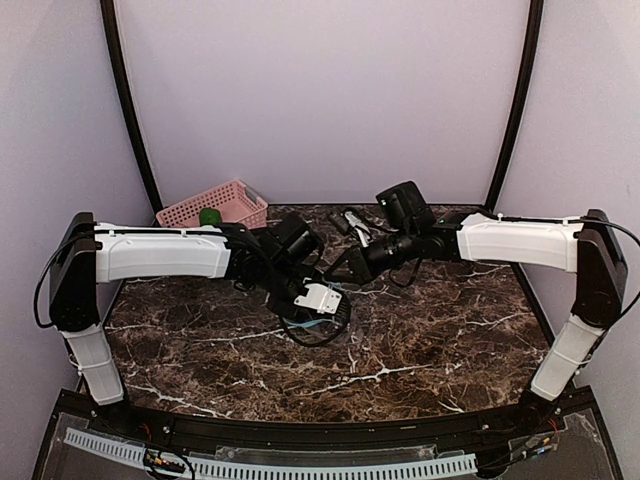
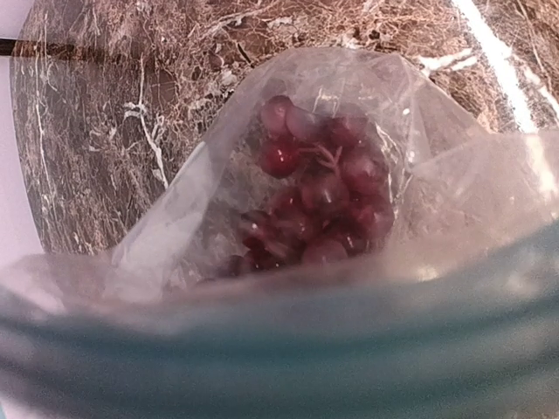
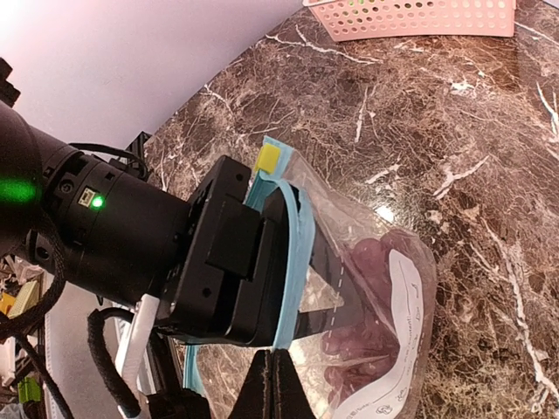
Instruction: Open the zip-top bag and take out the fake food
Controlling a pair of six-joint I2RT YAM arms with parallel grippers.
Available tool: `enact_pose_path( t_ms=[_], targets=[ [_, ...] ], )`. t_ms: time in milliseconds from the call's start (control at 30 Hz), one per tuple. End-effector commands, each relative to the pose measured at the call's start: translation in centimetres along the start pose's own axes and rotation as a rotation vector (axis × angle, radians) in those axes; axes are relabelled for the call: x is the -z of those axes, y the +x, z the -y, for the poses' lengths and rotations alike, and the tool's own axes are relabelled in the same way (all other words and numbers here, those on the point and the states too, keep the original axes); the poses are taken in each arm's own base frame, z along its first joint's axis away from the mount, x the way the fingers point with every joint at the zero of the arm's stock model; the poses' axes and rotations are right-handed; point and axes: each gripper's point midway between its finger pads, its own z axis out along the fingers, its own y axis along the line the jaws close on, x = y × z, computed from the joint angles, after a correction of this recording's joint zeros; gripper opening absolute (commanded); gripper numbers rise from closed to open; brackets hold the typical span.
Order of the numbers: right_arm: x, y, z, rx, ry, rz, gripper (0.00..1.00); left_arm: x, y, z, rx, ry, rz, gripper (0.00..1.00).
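Note:
The zip-top bag (image 1: 318, 300) hangs between my two grippers above the middle of the table. In the left wrist view its teal strip (image 2: 279, 349) fills the bottom and hides my fingers. The dark red grapes (image 2: 319, 196) lie inside the clear pouch. In the right wrist view my left gripper (image 3: 293, 253) is part open at the teal strip, with one black finger reaching into the bag (image 3: 393, 288). My right gripper (image 3: 272, 371) is shut at the strip. The green piece (image 1: 209, 216) lies in the pink basket.
The pink slotted basket (image 1: 238, 203) stands at the back left against the wall and also shows in the right wrist view (image 3: 410, 17). Black cables (image 1: 320, 335) loop under the left wrist. Dark marble table (image 1: 420, 350) all round.

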Motion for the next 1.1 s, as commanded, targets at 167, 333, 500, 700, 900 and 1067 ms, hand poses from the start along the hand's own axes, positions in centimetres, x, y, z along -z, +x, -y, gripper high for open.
enact_pose_path(
  t_ms=[167,333,500,700,900,1067],
  targets=[
    [0.1,-0.8,-1.0,0.007,-0.047,0.026,0.0,-1.9,1.2,0.3,-0.006,0.021,-0.082,0.63],
    [0.2,-0.6,-0.8,-0.002,-0.043,0.027,0.03,-2.4,1.1,1.3,-0.01,0.062,-0.072,0.6],
    [1.4,-1.1,-0.2,-0.015,-0.035,0.055,0.4,-0.5,0.1,1.8,0.008,0.061,0.009,0.52],
    [4.0,-2.0,0.5,-0.033,-0.046,0.126,0.67,1.5,0.2,1.7,0.089,0.021,0.086,0.5],
    [3.5,-0.8,3.1,-0.099,-0.025,0.114,0.66,1.2,1.1,0.7,0.24,-0.019,0.092,0.5],
    [1.7,0.9,5.0,-0.152,-0.01,0.074,0.58,1.4,1.0,-1.7,0.381,-0.123,0.152,0.5]
  ],
)
